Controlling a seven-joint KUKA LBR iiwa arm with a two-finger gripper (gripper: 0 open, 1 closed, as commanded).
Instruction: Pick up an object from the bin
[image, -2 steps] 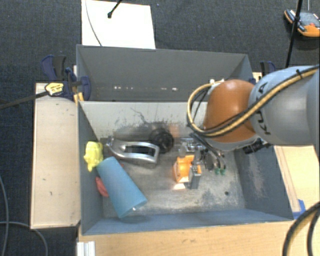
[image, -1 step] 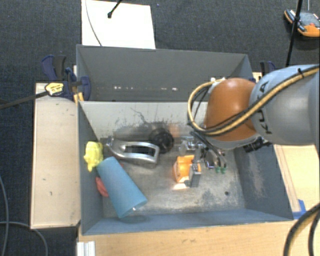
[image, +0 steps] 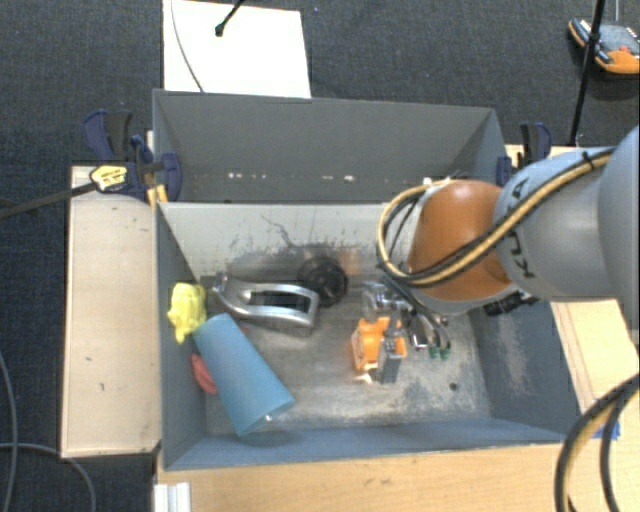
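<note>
Camera view, from the left: yellow toy (image: 186, 310), blue cup (image: 240, 375), silver-handled cutter (image: 270, 300), then a small orange block (image: 368, 343) mid-floor, just beside the gripper (image: 387, 364), whose spread I cannot tell; the block is probably light, stiff plastic, best pinched across its flat sides

A blue cup (image: 240, 378) hides most of a red thing (image: 203, 375).

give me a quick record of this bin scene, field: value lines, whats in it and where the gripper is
gripper: low over the bin floor, right of middle
nearest thing: small orange thing, just beside it
left side: blue cup on its side, yellow toy, red thing
back middle: silver handle, black knob
held: cannot tell
</note>
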